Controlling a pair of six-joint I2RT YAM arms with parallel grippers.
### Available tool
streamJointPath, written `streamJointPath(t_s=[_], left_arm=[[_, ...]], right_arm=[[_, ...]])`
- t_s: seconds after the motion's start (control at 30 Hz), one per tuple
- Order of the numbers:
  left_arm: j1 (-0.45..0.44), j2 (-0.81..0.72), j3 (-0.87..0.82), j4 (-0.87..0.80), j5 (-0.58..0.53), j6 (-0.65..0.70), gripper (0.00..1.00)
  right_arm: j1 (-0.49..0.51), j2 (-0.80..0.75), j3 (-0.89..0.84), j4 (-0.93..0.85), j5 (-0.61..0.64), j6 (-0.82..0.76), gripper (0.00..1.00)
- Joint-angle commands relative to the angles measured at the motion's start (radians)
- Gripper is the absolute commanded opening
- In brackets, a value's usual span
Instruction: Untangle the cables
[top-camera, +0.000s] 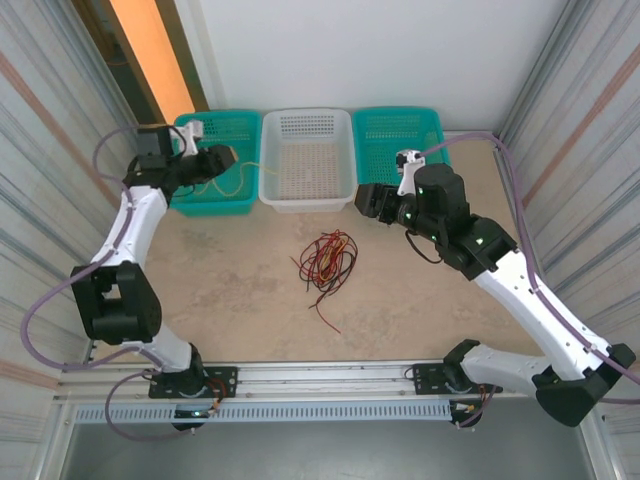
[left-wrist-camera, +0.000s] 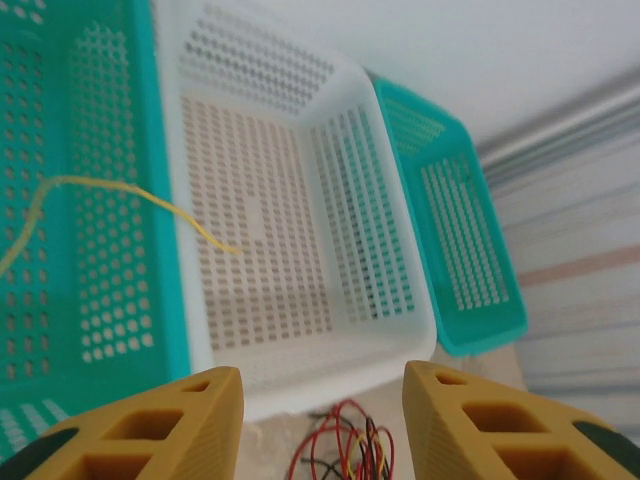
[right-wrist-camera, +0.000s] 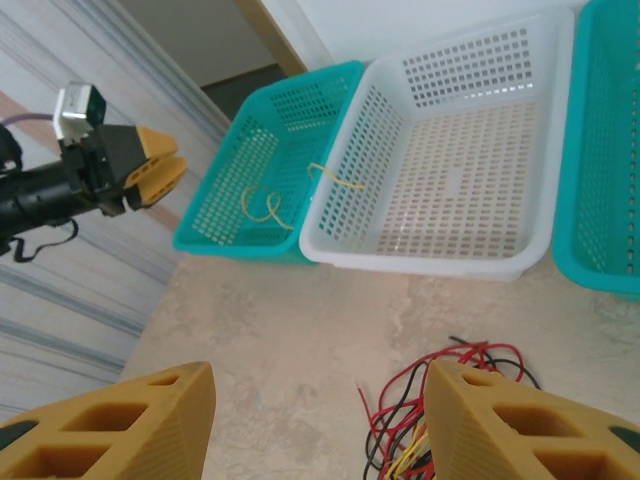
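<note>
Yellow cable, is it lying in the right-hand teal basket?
No, the yellow cable lies in the left teal basket, its end draped over into the white basket.

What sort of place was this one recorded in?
Likely a lab robot cell: corrugated panel walls enclose a table, two robot arms are bolted to a metal rail, and plastic baskets line the back.

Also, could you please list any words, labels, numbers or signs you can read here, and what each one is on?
There is none to read. The white basket, the left green basket, the right green basket, the cable bundle and the table carry no lettering.
</note>
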Motion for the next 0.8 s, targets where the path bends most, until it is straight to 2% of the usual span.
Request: streamJointPath(t_s=[0.0, 0.2, 0.37, 0.5, 0.6, 0.67, 0.77], left_arm=[[-0.038, -0.020, -0.045, -0.067, -0.093, 0.069, 0.46], [-0.117, 0.057, 0.008, -0.150, -0.198, 0.113, 0.46], [-0.214, 0.121, 0.126, -0.243, -0.429, 0.138, 0.46], [-0.221, 0.116, 0.138, -0.260, -0.458, 0.122, 0.40], [-0.231, 0.049, 0.091, -0.255, -0.479, 0.119, 0.36], [-0.243, -0.037, 0.015, -0.225, -0.486, 0.109, 0.36], [-0.254, -0.179, -0.142, -0.146, -0.426, 0.078, 0.38]], right_arm=[[0.000, 0.008, -0.004, -0.005, -0.005, 0.017, 0.55], [0.005, 0.020, -0.034, -0.002, -0.004, 0.036, 0.54], [0.011, 0.017, -0.035, -0.016, 0.007, 0.038, 0.53], [0.010, 0.022, -0.043, -0.045, 0.026, 0.049, 0.54], [0.010, 0.050, -0.070, -0.064, 0.022, 0.089, 0.54], [0.012, 0.077, -0.111, -0.048, 0.003, 0.134, 0.54], [0.033, 0.134, -0.160, -0.027, -0.007, 0.199, 0.53]])
